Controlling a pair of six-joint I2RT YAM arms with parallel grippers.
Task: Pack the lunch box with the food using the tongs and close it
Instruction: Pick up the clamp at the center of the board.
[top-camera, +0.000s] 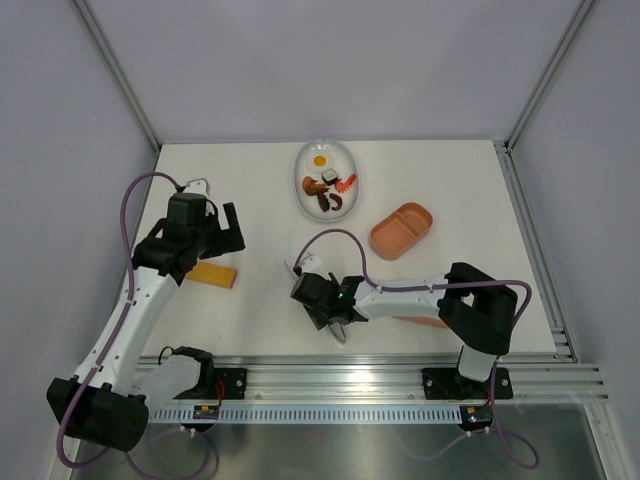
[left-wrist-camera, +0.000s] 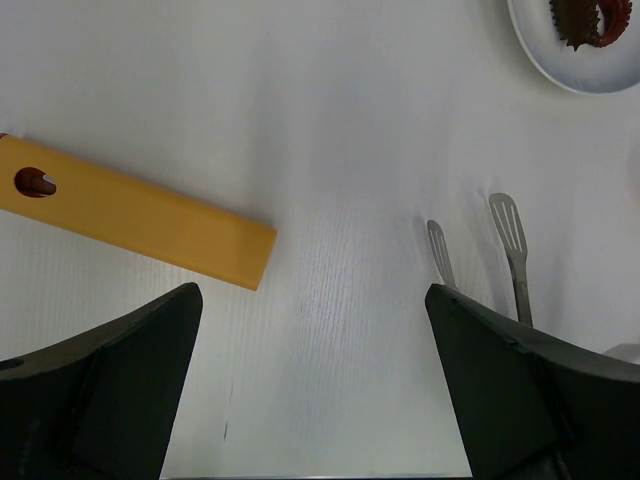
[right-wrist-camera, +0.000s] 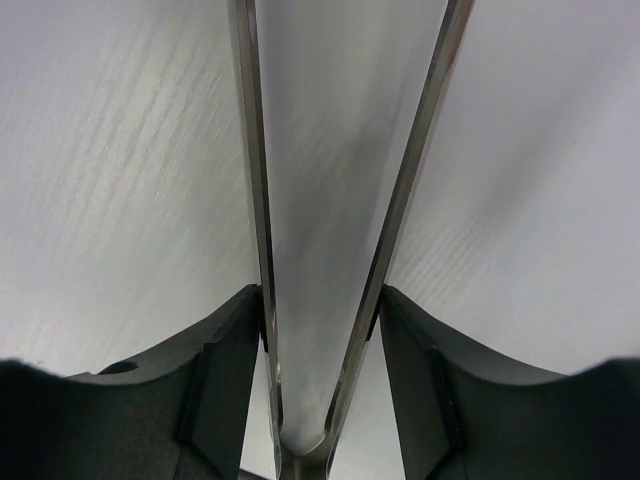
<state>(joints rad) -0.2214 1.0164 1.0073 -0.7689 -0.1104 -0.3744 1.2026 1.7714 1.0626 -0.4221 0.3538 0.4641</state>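
The step in hand is taking up the tongs (right-wrist-camera: 251, 150); no food has been moved yet. The right gripper (right-wrist-camera: 318, 305) sits near the middle of the table's (top-camera: 460, 180) near edge. Its fingers (right-wrist-camera: 225, 365) are set about halfway in, each one pressed against the outer side of a tong arm, close to the joined end. The tong arms spread away from that grip in a narrow V, with their flat tips bare in the left wrist view. Whether the tongs rest on the table or are just off it I cannot tell.

The left gripper (left-wrist-camera: 312, 292) hangs over the left side of the table with its fingers wide apart and nothing between them. The yellow block (left-wrist-camera: 140, 220) lies just beside it.

The food (top-camera: 330, 185) lies in the white dish (top-camera: 303, 165) at the middle of the far edge. The lunch box (top-camera: 401, 231) stands open and looks empty, right of centre, between the dish and the right arm. Its lid (top-camera: 420, 322) lies near the near edge, mostly hidden under that arm.

The next move probably calls for a grip firm enough to carry the tongs without squeezing the tips shut. The tongs then need lifting and swinging toward the dish, so the tips come down on either side of one piece.
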